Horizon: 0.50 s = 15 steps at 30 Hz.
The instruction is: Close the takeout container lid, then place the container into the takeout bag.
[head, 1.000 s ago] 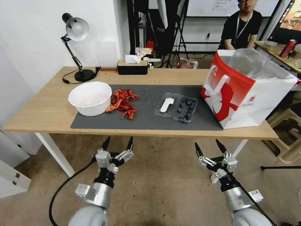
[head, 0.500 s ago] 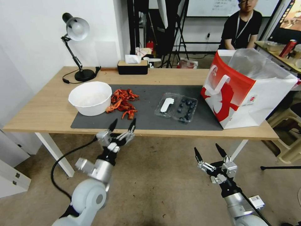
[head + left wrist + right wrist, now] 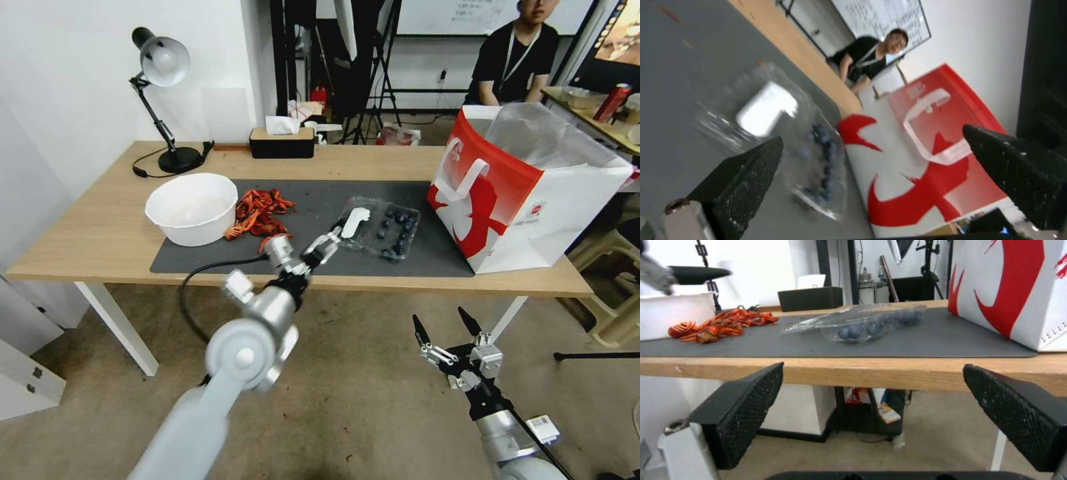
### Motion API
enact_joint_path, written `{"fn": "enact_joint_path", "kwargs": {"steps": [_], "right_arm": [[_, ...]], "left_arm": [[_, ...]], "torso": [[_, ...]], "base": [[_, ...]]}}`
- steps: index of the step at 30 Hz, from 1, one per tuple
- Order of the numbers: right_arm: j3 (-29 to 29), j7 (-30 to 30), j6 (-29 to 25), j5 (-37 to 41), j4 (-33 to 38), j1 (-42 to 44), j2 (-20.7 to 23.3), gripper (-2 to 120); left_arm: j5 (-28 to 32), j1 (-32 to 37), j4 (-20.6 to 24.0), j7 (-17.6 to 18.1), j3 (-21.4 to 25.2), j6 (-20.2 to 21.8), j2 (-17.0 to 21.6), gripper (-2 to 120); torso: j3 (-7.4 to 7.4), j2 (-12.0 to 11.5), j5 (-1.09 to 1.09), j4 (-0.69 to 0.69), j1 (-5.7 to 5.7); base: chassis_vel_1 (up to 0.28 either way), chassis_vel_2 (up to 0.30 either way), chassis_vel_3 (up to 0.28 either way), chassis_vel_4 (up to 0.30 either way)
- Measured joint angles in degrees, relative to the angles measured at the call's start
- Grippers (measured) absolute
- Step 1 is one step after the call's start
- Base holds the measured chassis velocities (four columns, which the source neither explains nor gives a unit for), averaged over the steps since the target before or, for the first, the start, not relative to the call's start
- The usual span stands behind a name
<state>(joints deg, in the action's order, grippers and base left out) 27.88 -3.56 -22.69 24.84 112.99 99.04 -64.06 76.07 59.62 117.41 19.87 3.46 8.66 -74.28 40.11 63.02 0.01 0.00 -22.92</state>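
Note:
The takeout container [image 3: 395,232] lies open on the grey mat [image 3: 307,197], blueberries in its base. Its lid [image 3: 353,223] is folded flat toward the white bowl, white label up. My left gripper [image 3: 330,240] hovers open just in front of the lid's near edge. In the left wrist view, the lid [image 3: 764,110] and the berries [image 3: 822,160] show between the spread fingers of that gripper [image 3: 871,136]. The takeout bag [image 3: 520,187] stands open at the table's right end. My right gripper [image 3: 443,320] hangs open below the table's front edge, facing the container [image 3: 867,325].
A white bowl [image 3: 192,207] and a pile of red crayfish shells [image 3: 260,217] sit on the mat's left part. A desk lamp [image 3: 163,100] and a black tissue box [image 3: 281,141] stand at the back. The mat between container and bag is bare.
My left arm has risen from below the table edge and reached forward and right over the mat, up to the lid. The right gripper has stayed low, almost still.

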Motion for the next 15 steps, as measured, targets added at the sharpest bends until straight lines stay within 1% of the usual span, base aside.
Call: {"fn": "enact_joint_path", "kwargs": {"steps": [1,3,4,8,9,15], "right_arm": [[0.0,0.0,0.0,0.0,0.0,0.0,0.0,100],[0.0,0.0,0.1,0.0,0.0,0.2,-0.1,100],[0.0,0.0,0.1,0.0,0.0,0.2,-0.1,100],[0.1,0.0,0.2,0.0,-0.1,0.2,-0.1,100],[0.1,0.0,0.2,0.0,-0.1,0.2,-0.1,100],[0.0,0.0,0.4,0.2,-0.4,-0.3,-0.2,100]], "left_arm": [[0.0,0.0,0.0,0.0,0.0,0.0,0.0,100],[2.6,-3.9,-2.5,3.8,-1.5,1.9,-3.1,100],[2.6,-3.9,-2.5,3.8,-1.5,1.9,-3.1,100],[4.2,-7.4,-6.7,7.3,-2.1,2.2,-6.5,100],[4.2,-7.4,-6.7,7.3,-2.1,2.2,-6.5,100],[5.0,-8.8,-10.0,8.0,-2.4,2.1,-8.6,100]], "torso": [[0.0,0.0,0.0,0.0,0.0],[0.0,0.0,-0.01,-0.01,0.0],[0.0,0.0,-0.01,-0.01,0.0],[0.0,0.0,-0.01,0.0,0.0],[0.0,0.0,-0.01,0.0,0.0],[-0.01,0.0,-0.01,0.0,0.0]], "base": [[0.0,0.0,0.0,0.0],[0.0,0.0,0.0,0.0],[0.0,0.0,0.0,0.0],[0.0,0.0,0.0,0.0],[0.0,0.0,0.0,0.0],[0.0,0.0,0.0,0.0]]}}
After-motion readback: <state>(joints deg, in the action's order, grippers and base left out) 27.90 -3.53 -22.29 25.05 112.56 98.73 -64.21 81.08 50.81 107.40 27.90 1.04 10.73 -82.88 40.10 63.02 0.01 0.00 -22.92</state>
